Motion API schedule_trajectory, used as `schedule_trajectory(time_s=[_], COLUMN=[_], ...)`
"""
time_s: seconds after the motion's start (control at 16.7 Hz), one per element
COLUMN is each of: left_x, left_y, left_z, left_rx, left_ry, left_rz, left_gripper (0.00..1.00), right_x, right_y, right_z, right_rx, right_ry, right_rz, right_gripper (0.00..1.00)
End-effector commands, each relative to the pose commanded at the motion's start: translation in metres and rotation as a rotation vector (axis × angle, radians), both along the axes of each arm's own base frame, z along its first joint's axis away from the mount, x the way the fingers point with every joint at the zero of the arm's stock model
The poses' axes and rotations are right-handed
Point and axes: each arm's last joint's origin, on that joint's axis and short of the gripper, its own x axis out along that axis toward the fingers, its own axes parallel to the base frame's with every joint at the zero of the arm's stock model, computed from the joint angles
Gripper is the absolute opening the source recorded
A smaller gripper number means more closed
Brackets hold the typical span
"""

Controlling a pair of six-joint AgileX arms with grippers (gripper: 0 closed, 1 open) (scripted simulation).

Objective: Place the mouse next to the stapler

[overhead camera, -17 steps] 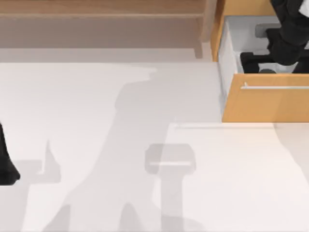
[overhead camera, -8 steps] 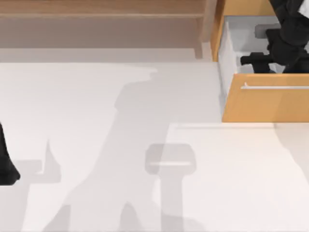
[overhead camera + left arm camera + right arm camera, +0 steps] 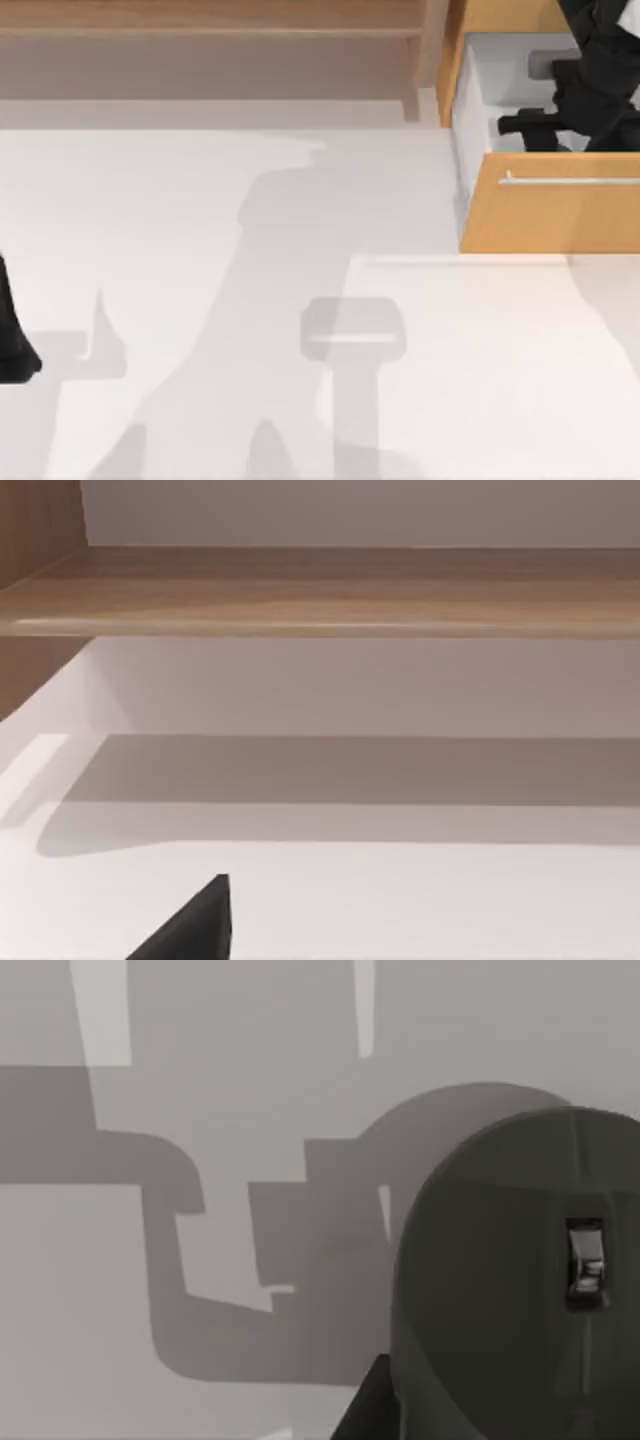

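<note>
My right gripper [image 3: 527, 125] hangs inside the open drawer [image 3: 548, 212] at the table's back right. In the right wrist view the black, low-domed mouse [image 3: 510, 1280] with its scroll wheel sits very close. One dark finger [image 3: 366, 1408] is against its side, and its shadow falls apart from it on the grey drawer floor. The gripper appears shut on the mouse, held a little above the floor. In the top view the arm hides the mouse. The stapler is out of view. My left gripper [image 3: 14, 345] is parked at the table's left edge.
The drawer's orange-wood front with a metal handle [image 3: 570, 181] juts out over the white table [image 3: 250, 300]. A wooden shelf [image 3: 210, 30] runs along the back. The drawer's white walls [image 3: 468, 110] close in around the right gripper.
My right gripper has stayed nearly in place inside the drawer and closed its fingers in. The small dark shape that lay by the drawer front is still there. The left arm has stayed still.
</note>
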Motion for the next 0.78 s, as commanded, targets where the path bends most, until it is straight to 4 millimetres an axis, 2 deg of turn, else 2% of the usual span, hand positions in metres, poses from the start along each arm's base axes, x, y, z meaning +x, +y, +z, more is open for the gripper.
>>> schedule_trajectory(time_s=[0.24,0.36,0.6,0.78], left_x=[0.0,0.0,0.0,0.0], left_y=[0.0,0.0,0.0,0.0], left_z=[0.0,0.0,0.0,0.0], left_rx=[0.0,0.0,0.0,0.0], left_ry=[0.0,0.0,0.0,0.0], left_rz=[0.0,0.0,0.0,0.0], left_gripper=[1.0,1.0,1.0,1.0], right_x=[0.0,-0.002,-0.016,-0.033], right_y=[-0.001,0.001,0.0,-0.015], right_z=[0.001,0.014,0.061,0.108], right_rx=[0.001,-0.003,-0.034,-0.063], right_ry=[-0.001,-0.02,-0.071,-0.143], right_rz=[-0.003,0.017,0.1,0.148], right_gripper=[0.0,0.0,0.0,0.0])
